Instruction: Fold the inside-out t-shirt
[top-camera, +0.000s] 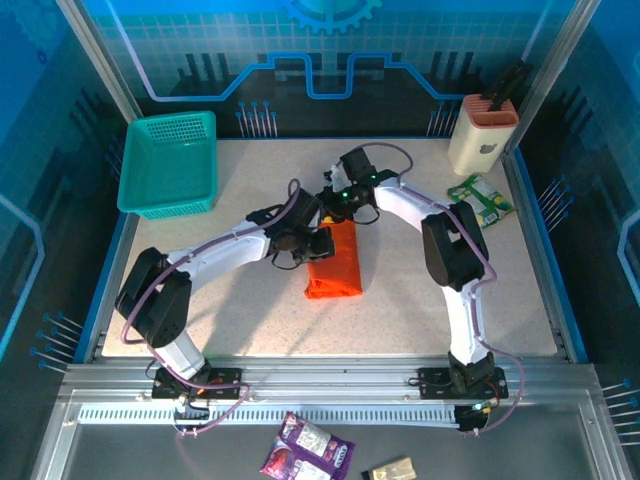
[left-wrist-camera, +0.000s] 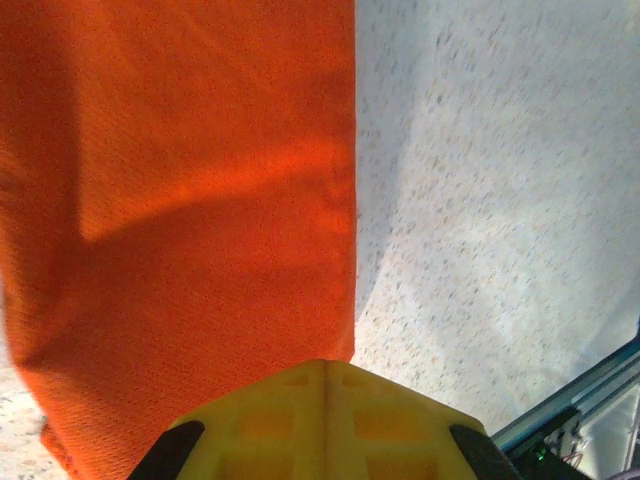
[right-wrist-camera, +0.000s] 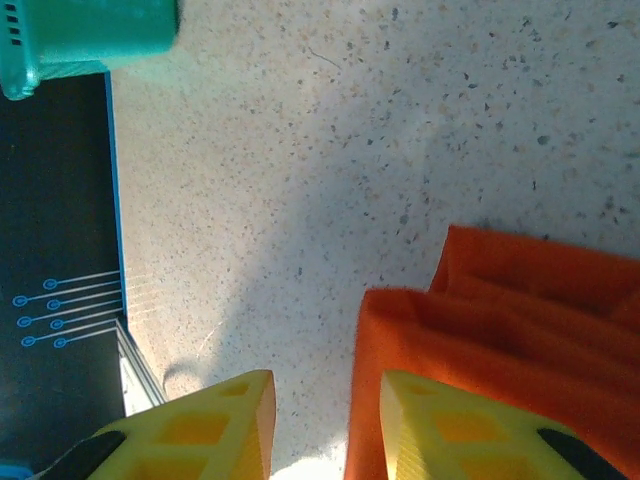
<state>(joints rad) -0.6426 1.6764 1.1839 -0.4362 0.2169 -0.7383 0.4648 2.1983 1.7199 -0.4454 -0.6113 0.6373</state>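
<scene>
Down onto the table (top-camera: 420, 300) and straight to the inside-out t-shirt (top-camera: 336, 268): lying near the middle, bright orange, folded into a narrow rectangle with its long side pointing away from the arm bases. Crowded at its far end from 2 sides, with the left pincer (top-camera: 303, 243) at the left edge and the right pincer (top-camera: 338, 203) just past the top. Switching to the left wrist view: left pincer (left-wrist-camera: 325, 385) clenched, yellow fingers (left-wrist-camera: 270, 420) pressed together with only a seam between them, hanging over flat orange cloth with a straight edge beside bare speckled table. Cannot tell whether any cloth is caught in that tip. Over to the right wrist view: right pincer (right-wrist-camera: 325, 385) released, a clear gap between its 2 yellow fingers (right-wrist-camera: 440, 430), 1 finger over bare table, the other in front of the stacked folds of the shirt. Cannot tell whether that finger touches the cloth. Elsewhere: a teal basket (top-camera: 168, 165) at the far left corner, well apart from the shirt, a cream holder (top-camera: 484, 135) at the far right corner, a green packet (top-camera: 481, 200) just in front of it, and purple packets (top-camera: 308, 452) off the table beyond the near rail.
</scene>
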